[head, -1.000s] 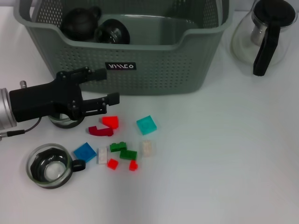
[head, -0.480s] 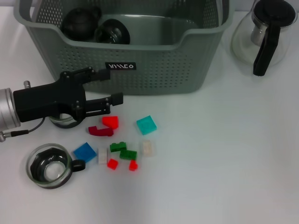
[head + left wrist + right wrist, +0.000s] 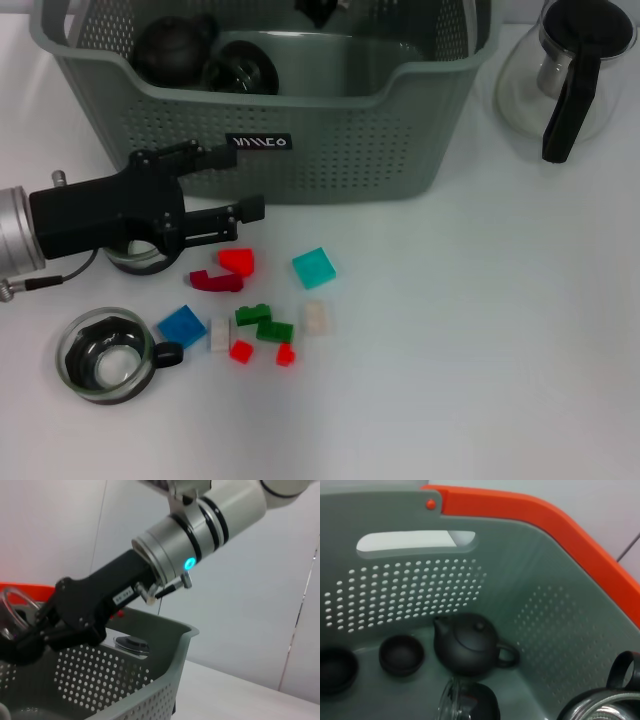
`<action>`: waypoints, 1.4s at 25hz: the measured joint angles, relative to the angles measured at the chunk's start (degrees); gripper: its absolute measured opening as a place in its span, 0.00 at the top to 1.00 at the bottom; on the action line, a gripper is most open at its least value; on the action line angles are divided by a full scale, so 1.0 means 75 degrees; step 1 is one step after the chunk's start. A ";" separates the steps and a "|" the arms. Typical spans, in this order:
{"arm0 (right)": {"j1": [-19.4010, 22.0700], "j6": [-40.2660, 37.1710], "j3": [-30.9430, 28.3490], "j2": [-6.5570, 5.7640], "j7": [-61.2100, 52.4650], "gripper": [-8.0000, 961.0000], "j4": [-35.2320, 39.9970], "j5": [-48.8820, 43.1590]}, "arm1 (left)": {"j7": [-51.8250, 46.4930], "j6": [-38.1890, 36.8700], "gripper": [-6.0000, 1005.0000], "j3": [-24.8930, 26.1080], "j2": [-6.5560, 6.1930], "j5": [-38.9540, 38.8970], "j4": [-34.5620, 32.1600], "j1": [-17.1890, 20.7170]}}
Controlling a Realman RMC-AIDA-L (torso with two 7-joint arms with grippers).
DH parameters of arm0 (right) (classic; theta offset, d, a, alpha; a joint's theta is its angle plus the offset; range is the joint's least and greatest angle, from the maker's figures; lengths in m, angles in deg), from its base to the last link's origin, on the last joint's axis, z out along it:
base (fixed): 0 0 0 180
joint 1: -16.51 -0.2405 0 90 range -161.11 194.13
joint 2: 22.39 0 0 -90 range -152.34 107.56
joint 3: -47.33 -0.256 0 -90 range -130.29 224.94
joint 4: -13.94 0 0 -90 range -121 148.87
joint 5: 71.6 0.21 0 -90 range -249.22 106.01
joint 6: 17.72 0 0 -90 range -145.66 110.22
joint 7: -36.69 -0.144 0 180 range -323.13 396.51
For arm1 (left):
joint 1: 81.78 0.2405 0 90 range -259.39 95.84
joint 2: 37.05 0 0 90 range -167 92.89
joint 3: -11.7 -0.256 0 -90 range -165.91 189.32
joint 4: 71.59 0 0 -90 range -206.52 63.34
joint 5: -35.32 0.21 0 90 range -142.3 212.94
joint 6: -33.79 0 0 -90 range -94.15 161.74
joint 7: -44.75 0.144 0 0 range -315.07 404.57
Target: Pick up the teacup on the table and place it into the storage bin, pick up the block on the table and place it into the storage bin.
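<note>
storage bin (image 3: 330, 150): large grey-green rectangular plastic basket, perforated walls, dipped front rim, slotted handle and orange edge seen in the right wrist view. it stands at the far side of the white surface (image 3: 480, 340). a small black label (image 3: 258, 142) with white lettering sits on the front wall; the lettering cannot be read. inside lie a matte black teapot (image 3: 467, 645) with a round body, dark cups (image 3: 401, 654) and a glass vessel.

glass carafe (image 3: 565, 70): clear rounded body, black lid and handle, on the surface beside the bin's right end.

left end effector (image 3: 238, 183): black, on a silver-collared arm, low over the surface just in front of the bin's left front wall. its two fingers are spread apart and hold nothing.

right end effector (image 3: 22, 635): black, on a white and silver arm with a lit blue ring, reaching down inside the bin. it appears closed on a clear glass teacup (image 3: 12, 610), though the fingertips are hard to make out.

second glass teacup (image 3: 105, 355): clear, round, dark handle, at the near left of the surface, well short of the left end effector.

blocks: small plastic pieces scattered on the surface in front of the bin. a red block (image 3: 238, 262) and a dark red block (image 3: 214, 282) lie just below the left end effector's fingers; teal (image 3: 314, 268), blue (image 3: 181, 326), green (image 3: 264, 322) and white ones lie nearer.
</note>
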 joint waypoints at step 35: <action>0.0244 -0.0376 0.0102 -0.0083 -0.0436 0.93 -0.0397 0.0257 | 0.0000 0.0087 0.22 -0.0012 0.0012 0.0000 0.0075 -0.0039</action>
